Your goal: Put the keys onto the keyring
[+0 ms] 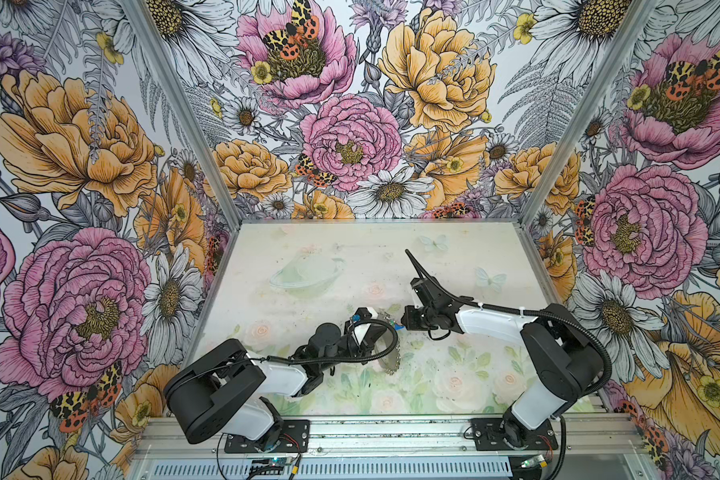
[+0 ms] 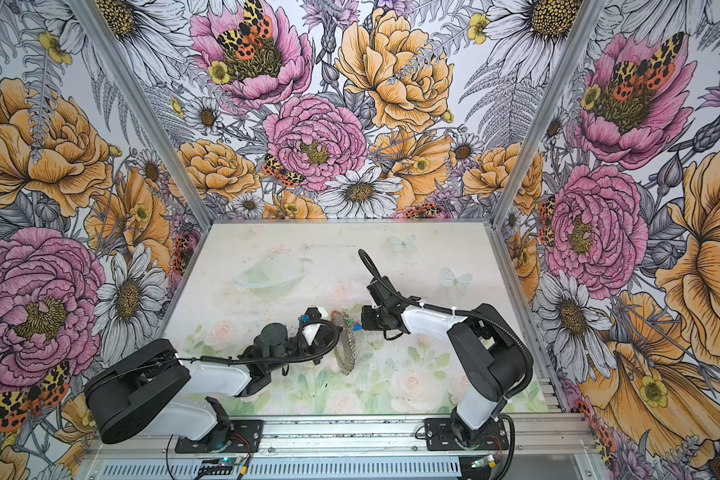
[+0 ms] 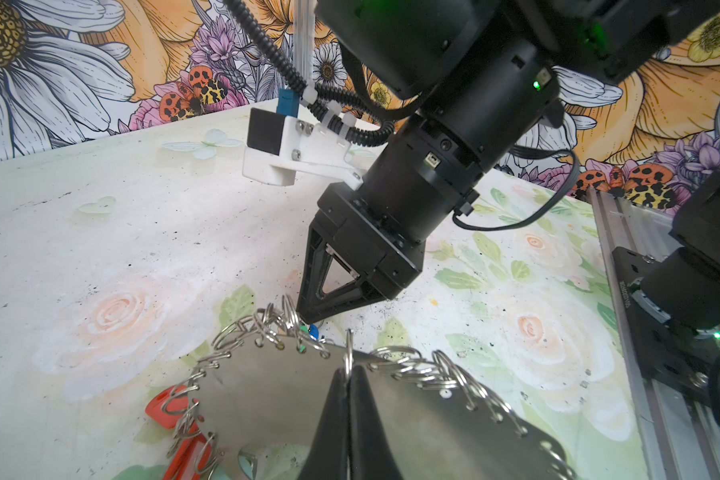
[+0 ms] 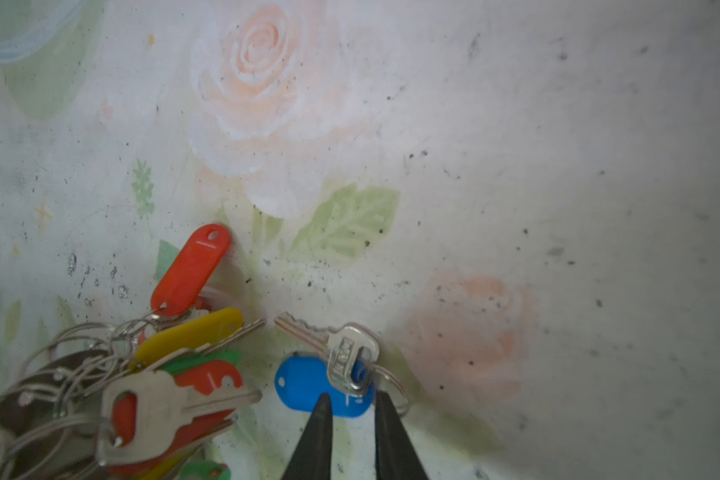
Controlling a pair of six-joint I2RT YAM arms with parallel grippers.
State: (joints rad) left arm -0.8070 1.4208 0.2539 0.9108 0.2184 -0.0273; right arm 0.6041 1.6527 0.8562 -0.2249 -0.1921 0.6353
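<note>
Keyring (image 1: 395,353) stands on edge in the middle of the table (image 1: 329,257), chain-like in both top views, its line running near to far. The left gripper (image 3: 348,386) is pinched together on its rim. The keys (image 4: 184,374) lie bunched at its wire loops. The right wrist view alone shows a loose silver key (image 4: 341,349) on a blue tag (image 4: 300,386), blade pointing at the bunch; the lettering stamped on its head is unreadable. The right gripper (image 4: 352,397) is over one end of the tag, fingers narrowly apart. Whether they pinch it I cannot tell.
</note>
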